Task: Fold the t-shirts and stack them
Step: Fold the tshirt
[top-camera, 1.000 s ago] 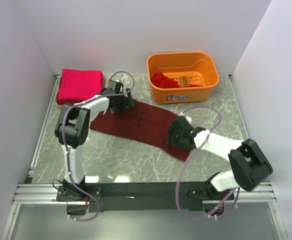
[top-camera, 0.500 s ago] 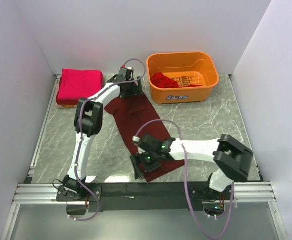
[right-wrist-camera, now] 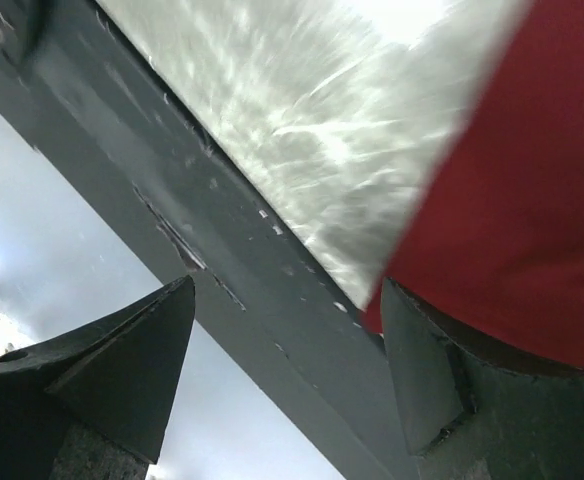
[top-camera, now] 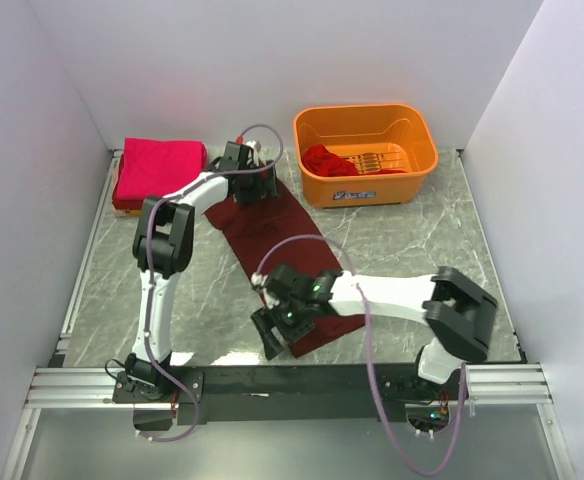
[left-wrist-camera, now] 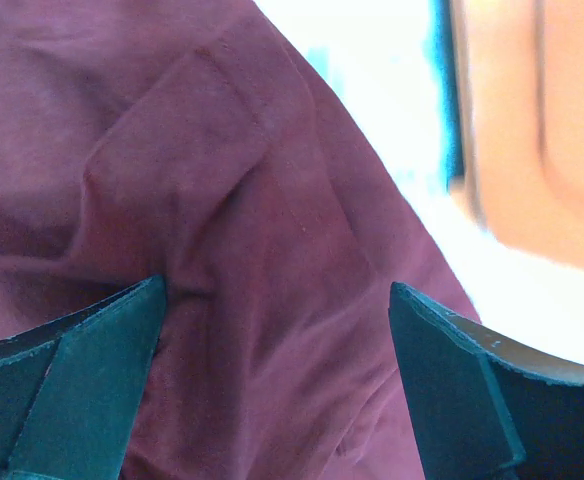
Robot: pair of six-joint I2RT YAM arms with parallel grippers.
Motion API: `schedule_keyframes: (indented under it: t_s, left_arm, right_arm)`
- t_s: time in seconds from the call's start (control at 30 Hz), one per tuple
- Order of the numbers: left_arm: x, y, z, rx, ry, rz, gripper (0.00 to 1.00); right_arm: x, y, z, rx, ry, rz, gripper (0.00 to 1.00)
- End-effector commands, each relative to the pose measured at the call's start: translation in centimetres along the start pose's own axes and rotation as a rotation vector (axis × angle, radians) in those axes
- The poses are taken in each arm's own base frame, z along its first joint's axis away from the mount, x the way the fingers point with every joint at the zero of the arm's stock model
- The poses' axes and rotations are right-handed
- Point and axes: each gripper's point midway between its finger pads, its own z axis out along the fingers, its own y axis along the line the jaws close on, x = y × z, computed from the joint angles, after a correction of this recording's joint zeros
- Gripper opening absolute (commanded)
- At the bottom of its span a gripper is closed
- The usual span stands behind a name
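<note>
Swung back to the near edge, right arm (top-camera: 392, 292) crouches over maroon t-shirt (top-camera: 272, 225), left arm (top-camera: 197, 190) outstretched, both jaws open.

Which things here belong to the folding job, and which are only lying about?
Job:
maroon t-shirt, spread out
pink-red t-shirt, folded
red t-shirt, crumpled

Lying about:
orange basket, holding the red t-shirt
marble table
</note>
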Motion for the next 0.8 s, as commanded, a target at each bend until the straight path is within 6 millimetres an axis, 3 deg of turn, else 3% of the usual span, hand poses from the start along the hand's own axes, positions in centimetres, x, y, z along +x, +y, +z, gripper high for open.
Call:
schedule_keyframes:
  t_s: [0.0, 0.07, 0.17, 0.2, 0.37, 0.43, 0.57, 0.73, 0.77]
  left_arm:
    - [1.1, -1.1, -2.9, -0.017, 0.011, 0.015, 0.99]
    - [0.0, -1.7, -4.8, -0.020, -0.027, 0.017, 1.00]
    - [-1.1, -1.6, -6.9, -0.060, -0.078, -0.004, 0.99]
    - [-1.4, -0.7, -7.6, -0.112, -0.101, -0.018, 0.99]
    - [-0.4, 2.6, -8.7, -0.218, -0.096, -0.093, 0.99]
    - [0.1, 4.0, -8.4, -0.237, -0.081, -0.122, 0.99]
    - [1.3, 5.5, -6.8, -0.263, -0.035, -0.136, 0.99]
    - [2.9, 7.3, -4.1, -0.313, 0.050, -0.146, 0.99]
    - [3.0, 7.3, -3.7, -0.313, 0.055, -0.141, 0.99]
  right_arm:
    - [-4.9, -0.1, -5.5, 0.024, -0.221, -0.011, 0.81]
    - [-6.0, -0.5, -7.4, 0.024, -0.293, -0.016, 0.82]
    - [-7.8, -3.6, -9.1, 0.083, -0.374, 0.043, 0.82]
    - [-8.8, -5.6, -9.9, 0.117, -0.407, 0.097, 0.83]
    - [-10.8, -12.0, -9.2, 0.266, -0.419, 0.180, 0.82]
    - [-11.4, -14.3, -8.3, 0.320, -0.400, 0.208, 0.83]
    - [-11.8, -16.4, -6.4, 0.349, -0.354, 0.263, 0.83]
    - [-9.4, -16.4, -4.4, 0.303, -0.296, 0.301, 0.82]
    - [-8.2, -16.5, -3.9, 0.296, -0.274, 0.310, 0.82]
